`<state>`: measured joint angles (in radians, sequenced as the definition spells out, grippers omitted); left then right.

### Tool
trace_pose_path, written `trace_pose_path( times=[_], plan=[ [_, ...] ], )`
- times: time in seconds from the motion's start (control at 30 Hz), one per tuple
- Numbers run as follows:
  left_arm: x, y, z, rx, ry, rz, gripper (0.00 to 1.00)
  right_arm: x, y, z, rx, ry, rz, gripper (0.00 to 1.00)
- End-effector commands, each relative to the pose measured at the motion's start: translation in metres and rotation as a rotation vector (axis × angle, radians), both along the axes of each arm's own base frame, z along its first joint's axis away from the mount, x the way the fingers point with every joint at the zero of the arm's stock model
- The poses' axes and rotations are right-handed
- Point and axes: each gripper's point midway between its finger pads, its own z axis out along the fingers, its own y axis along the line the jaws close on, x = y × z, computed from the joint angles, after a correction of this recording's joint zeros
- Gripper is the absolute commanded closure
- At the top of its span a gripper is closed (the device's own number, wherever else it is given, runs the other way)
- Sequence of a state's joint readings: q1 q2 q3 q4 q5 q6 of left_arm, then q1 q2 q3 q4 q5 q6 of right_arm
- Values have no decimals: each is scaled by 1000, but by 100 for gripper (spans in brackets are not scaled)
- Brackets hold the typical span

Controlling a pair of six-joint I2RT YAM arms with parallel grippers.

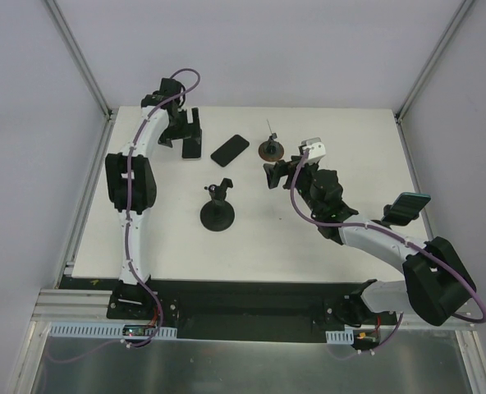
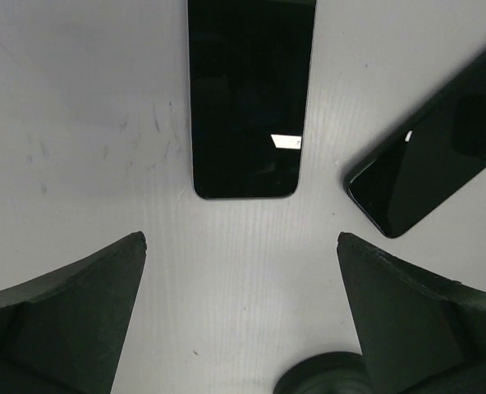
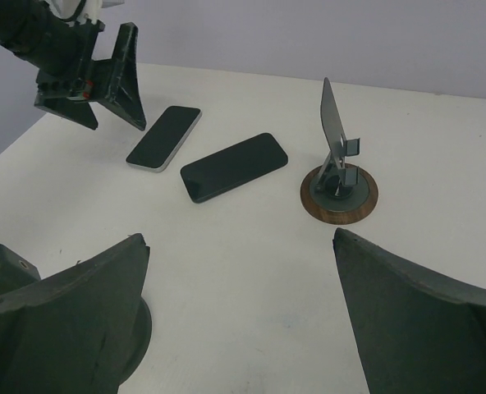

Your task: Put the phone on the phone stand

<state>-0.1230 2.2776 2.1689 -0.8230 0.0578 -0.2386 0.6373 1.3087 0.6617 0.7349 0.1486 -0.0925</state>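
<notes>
White table (image 1: 350,246), both arms out over it. Left gripper (image 2: 241,240) far-left, fingers spread wide, nothing btwn them, silver-edged phone (image 3: 164,137) flat just ahead of its tips. Right gripper (image 3: 239,238) mid-table, spread too, empty. Black round-base mount (image 1: 217,212) centre. Black phone (image 1: 230,149) lies flat btwn silver-edged phone & phone stand (image 3: 339,193), upright on its wooden disc.

Straight ahead of your left tool (image 2: 241,238), one phone (image 2: 245,98) lies on the table (image 2: 79,123), with a second phone (image 2: 440,156) just to its right, not touching. From your right tool (image 3: 240,238), both phones lie ahead-left and the phone stand (image 3: 339,185) ahead-right.
</notes>
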Motion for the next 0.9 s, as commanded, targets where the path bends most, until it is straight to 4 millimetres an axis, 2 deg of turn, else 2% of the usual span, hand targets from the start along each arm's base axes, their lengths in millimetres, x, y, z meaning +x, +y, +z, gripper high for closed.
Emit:
trace_pose_path(
  times=[0.0, 0.03, 0.23, 0.27, 0.33, 0.43, 0.63, 0.8, 0.87],
  plan=[
    [23, -4, 6, 35, -55, -87, 1, 0, 2, 27, 41, -71, 19, 3],
    [24, -5, -6, 53, -39, -106, 1, 0, 1, 27, 40, -70, 19, 3],
    [23, -4, -34, 115, 7, -133, 1, 1, 5, 26, 46, -63, 34, 3],
    [24, 3, -38, 155, 10, -111, 4, 1, 5, 26, 45, -63, 33, 3],
    [22, 5, -49, 187, 29, -90, 5, 1, 5, 25, 42, -63, 36, 3],
    [22, -1, -59, 181, 46, -97, 3, 1, 5, 24, 38, -62, 33, 3],
    [22, -9, -68, 157, 60, -113, 1, 2, 5, 23, 38, -60, 31, 3],
    [24, 4, -78, 245, 67, -75, 4, 1, 6, 24, 45, -58, 33, 3],
    [25, 2, -78, 239, 69, -89, 7, 2, 5, 24, 46, -57, 30, 3]
  ],
)
